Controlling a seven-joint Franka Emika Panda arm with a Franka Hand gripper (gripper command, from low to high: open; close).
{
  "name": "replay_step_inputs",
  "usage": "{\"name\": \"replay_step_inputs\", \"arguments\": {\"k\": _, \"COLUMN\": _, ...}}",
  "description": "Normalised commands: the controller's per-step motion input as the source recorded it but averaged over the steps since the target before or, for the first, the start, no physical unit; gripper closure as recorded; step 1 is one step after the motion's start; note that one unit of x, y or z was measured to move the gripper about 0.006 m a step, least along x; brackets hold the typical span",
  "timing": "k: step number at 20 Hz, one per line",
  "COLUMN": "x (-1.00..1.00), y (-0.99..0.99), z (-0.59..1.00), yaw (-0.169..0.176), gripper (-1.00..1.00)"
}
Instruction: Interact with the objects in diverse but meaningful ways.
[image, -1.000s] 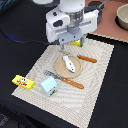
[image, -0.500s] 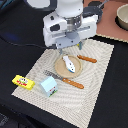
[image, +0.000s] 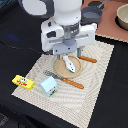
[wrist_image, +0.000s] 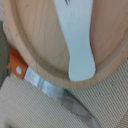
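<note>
Light's pretty even and soft in the exterior view, nothing harsh, just a faint shadow under the white robot arm (image: 65, 22) falling on the woven beige placemat (image: 97, 87). Whole frame is low-res and mushy, and the black tabletop (image: 20, 55) swallows detail. Wrist view is way too close: the round light wooden plate (wrist_image: 35, 45) and flat white utensil (wrist_image: 77, 42) are blurry, edges smeared, no glare.

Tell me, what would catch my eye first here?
The big white arm fills the middle, hanging over a round wooden plate with a white utensil lying on it. The plate sits on a woven mat, flanked by orange-handled cutlery. Toward the exterior view's left, a small milk carton stands on the mat, and a bright yellow packet lies on the dark table.
</note>
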Motion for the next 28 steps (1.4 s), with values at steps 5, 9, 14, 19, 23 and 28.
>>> {"name": "replay_step_inputs", "arguments": {"k": 5, "x": 0.38, "y": 0.0, "z": -0.05, "yaw": -0.083, "gripper": -1.0}}
{"name": "replay_step_inputs", "arguments": {"k": 9, "x": 0.35, "y": 0.0, "z": -0.06, "yaw": -0.052, "gripper": -1.0}}
{"name": "replay_step_inputs", "arguments": {"k": 14, "x": 0.43, "y": 0.0, "z": 0.0, "yaw": 0.004, "gripper": -1.0}}
{"name": "replay_step_inputs", "arguments": {"k": 19, "x": 0.33, "y": 0.0, "z": -0.01, "yaw": 0.003, "gripper": -1.0}}
{"name": "replay_step_inputs", "arguments": {"k": 23, "x": 0.28, "y": 0.0, "z": -0.05, "yaw": 0.002, "gripper": -1.0}}
{"name": "replay_step_inputs", "arguments": {"k": 28, "x": 0.2, "y": -0.04, "z": -0.09, "yaw": 0.0, "gripper": 1.0}}
